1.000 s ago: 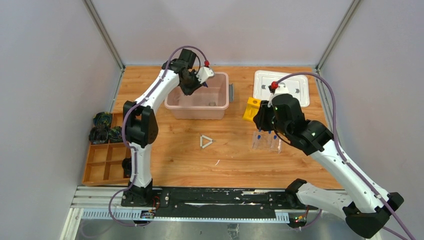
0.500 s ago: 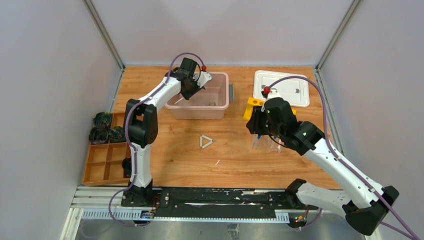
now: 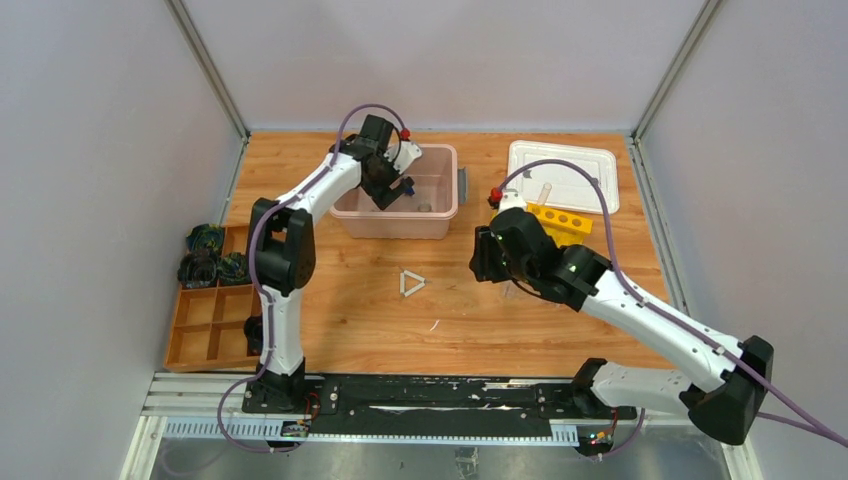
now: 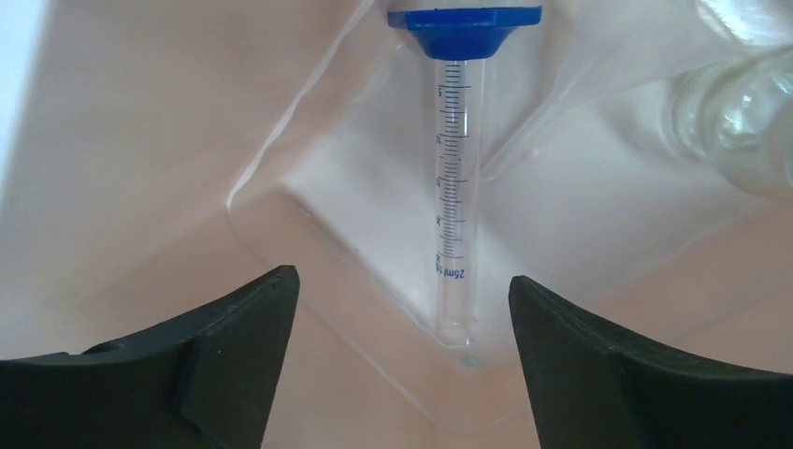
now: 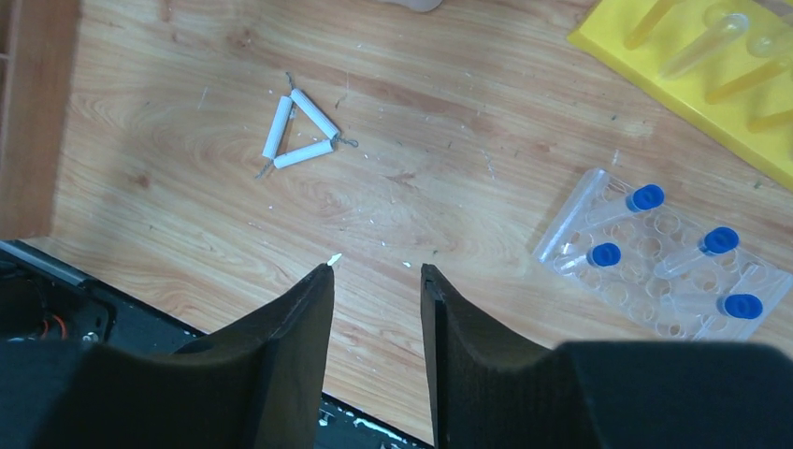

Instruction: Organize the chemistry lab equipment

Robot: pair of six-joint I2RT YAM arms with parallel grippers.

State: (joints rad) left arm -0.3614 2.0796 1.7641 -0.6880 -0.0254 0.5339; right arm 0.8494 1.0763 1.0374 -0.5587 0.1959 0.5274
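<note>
Top overhead, far; wrists close, downward; right shares white triangle [image 5: 304, 154].

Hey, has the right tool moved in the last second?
Yes. In the top view the right tool has swung left, away from the white lid and toward the white triangle.

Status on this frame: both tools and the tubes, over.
Left tool open inside pink bin, blue-capped tube ahead, ungripped. Right tool open, empty, hovering near white triangle and clear rack. Clear glassware beside the tube, not blocking.
</note>
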